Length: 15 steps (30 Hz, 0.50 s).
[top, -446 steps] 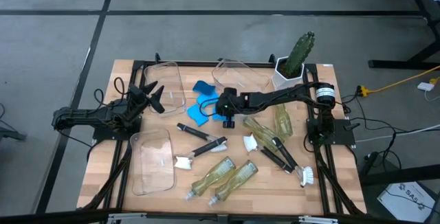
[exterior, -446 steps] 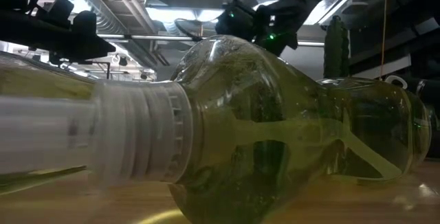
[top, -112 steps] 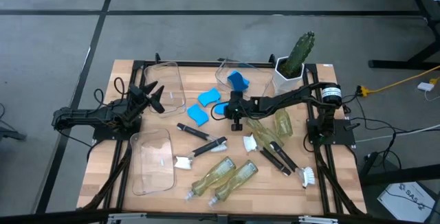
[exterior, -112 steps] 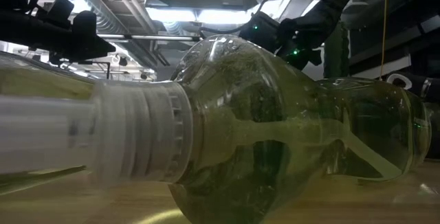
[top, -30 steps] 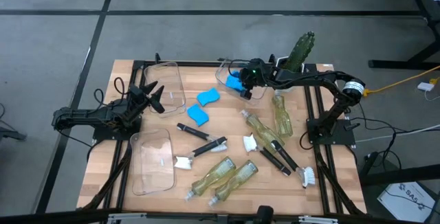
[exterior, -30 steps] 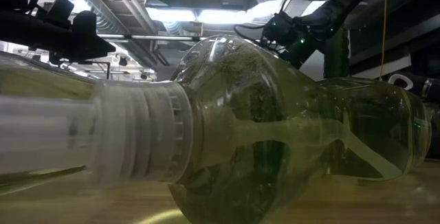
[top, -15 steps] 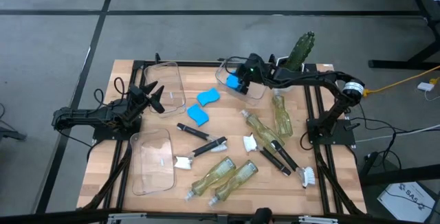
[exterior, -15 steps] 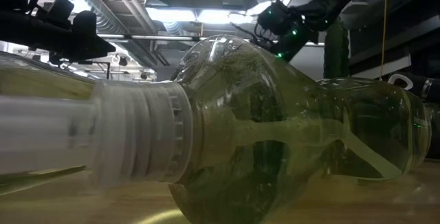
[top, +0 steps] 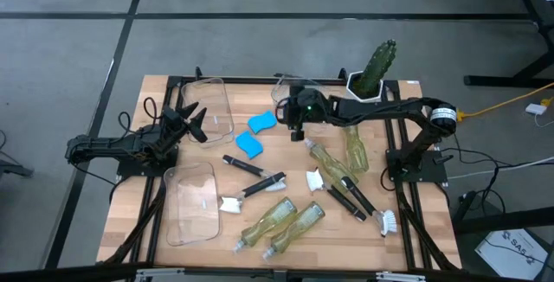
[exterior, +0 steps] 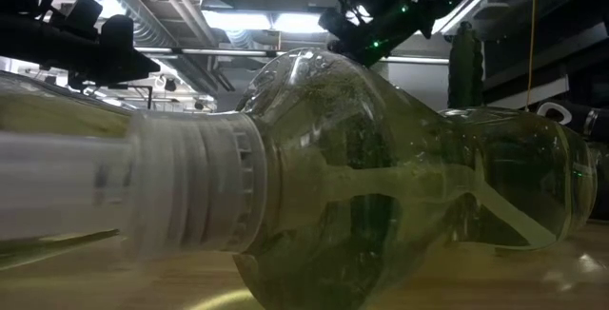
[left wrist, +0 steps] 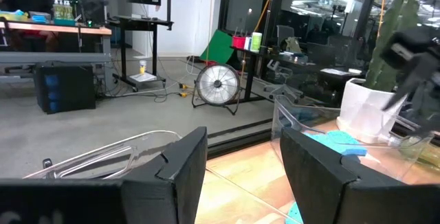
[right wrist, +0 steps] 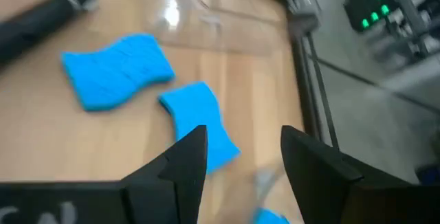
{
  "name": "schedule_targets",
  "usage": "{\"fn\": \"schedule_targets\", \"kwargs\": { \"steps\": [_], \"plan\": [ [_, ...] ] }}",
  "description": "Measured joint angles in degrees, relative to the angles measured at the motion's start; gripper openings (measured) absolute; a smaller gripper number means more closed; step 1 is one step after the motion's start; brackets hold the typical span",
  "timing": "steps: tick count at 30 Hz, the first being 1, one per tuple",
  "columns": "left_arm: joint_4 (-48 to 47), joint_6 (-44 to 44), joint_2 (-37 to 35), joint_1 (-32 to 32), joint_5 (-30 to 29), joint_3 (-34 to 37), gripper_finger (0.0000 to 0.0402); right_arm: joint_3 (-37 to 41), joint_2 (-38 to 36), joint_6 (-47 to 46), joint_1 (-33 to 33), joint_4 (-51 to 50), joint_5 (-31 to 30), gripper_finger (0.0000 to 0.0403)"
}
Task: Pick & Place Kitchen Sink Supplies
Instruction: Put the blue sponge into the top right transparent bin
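My right gripper point(top: 294, 114) hangs open above the table just near of the far clear bin point(top: 303, 85), with nothing between its fingers point(right wrist: 237, 169). Two blue sponges lie flat on the table below and to its left: one point(top: 262, 122) point(right wrist: 199, 122) and one point(top: 249, 145) point(right wrist: 117, 69). Another blue sponge point(left wrist: 340, 141) lies inside the far bin. Soap bottles point(top: 351, 148) point(top: 273, 220) and black-handled brushes point(top: 251, 187) point(top: 351, 197) lie on their sides on the near half. My left gripper point(top: 195, 123) point(left wrist: 240, 162) waits open at the table's left.
A cactus in a white pot point(top: 374, 74) stands at the far right. Two more clear bins sit at the far left point(top: 215, 105) and near left point(top: 192, 202). One soap bottle point(exterior: 333, 186) lies right before the low camera and hides most of that view.
My right gripper has opened and risen from the far clear bin, rolling about its own axis. The blue sponge it was at stays in the bin.
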State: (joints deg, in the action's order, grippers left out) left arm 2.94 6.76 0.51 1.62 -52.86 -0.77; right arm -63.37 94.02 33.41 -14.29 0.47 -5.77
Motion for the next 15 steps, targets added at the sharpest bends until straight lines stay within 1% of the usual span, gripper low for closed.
{"fn": "schedule_targets", "kwargs": {
  "steps": [7, 10, 15],
  "plan": [
    [0.0, 0.0, 0.0, 0.0, 0.0, 0.0, 0.0180, -0.6, 1.2, 0.3, 1.6, 0.8, -0.2, 0.0182],
    [0.0, 0.0, 0.0, 0.0, 0.0, 0.0, 0.0180, -3.4, 4.0, 0.2, 1.5, -2.9, -0.2, 0.0182],
    [0.0, 0.0, 0.0, 0.0, 0.0, 0.0, 0.0180, -11.0, 10.5, 0.3, 1.6, -11.1, -1.3, 0.0182]
  ]
}}
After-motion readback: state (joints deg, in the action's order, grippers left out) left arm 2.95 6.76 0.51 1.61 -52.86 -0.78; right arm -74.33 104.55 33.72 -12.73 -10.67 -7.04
